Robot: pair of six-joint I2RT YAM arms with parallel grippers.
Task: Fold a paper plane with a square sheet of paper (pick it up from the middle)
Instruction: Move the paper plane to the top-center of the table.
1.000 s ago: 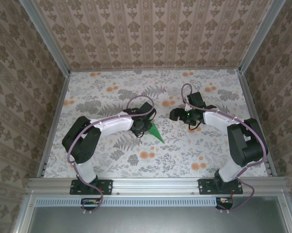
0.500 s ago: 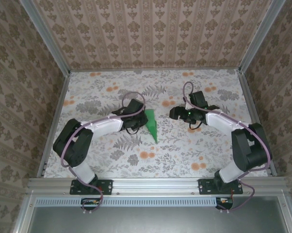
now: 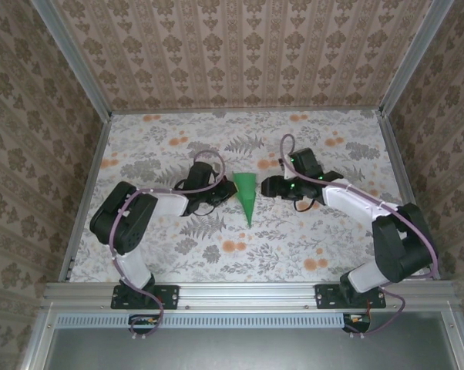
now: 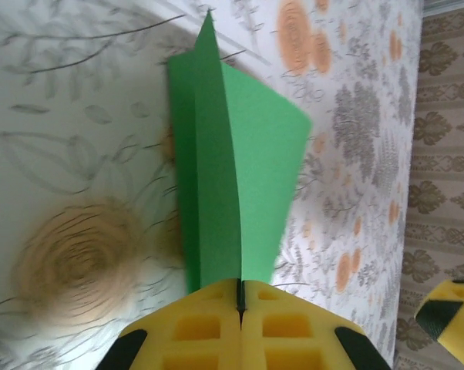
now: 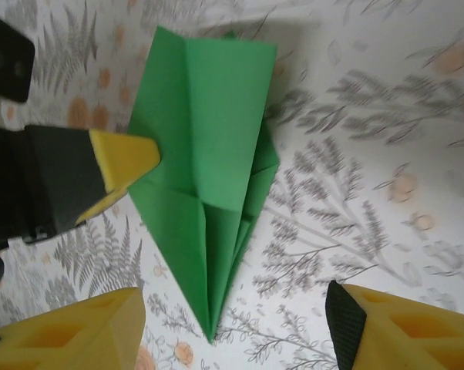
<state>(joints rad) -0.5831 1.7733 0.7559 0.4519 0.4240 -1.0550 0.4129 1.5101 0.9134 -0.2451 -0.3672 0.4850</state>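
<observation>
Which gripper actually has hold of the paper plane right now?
The left gripper: it is shut on the edge of the paper plane. The right gripper stands open, facing the plane without touching the paper.

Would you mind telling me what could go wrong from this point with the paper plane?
The left gripper pinches the paper plane by one thin side edge, so a pull may tear it or open the folds. The right gripper is open with its fingers either side of the pointed nose; closing there might crumple it. Both grippers sit close together across the plane, so they may bump.
</observation>
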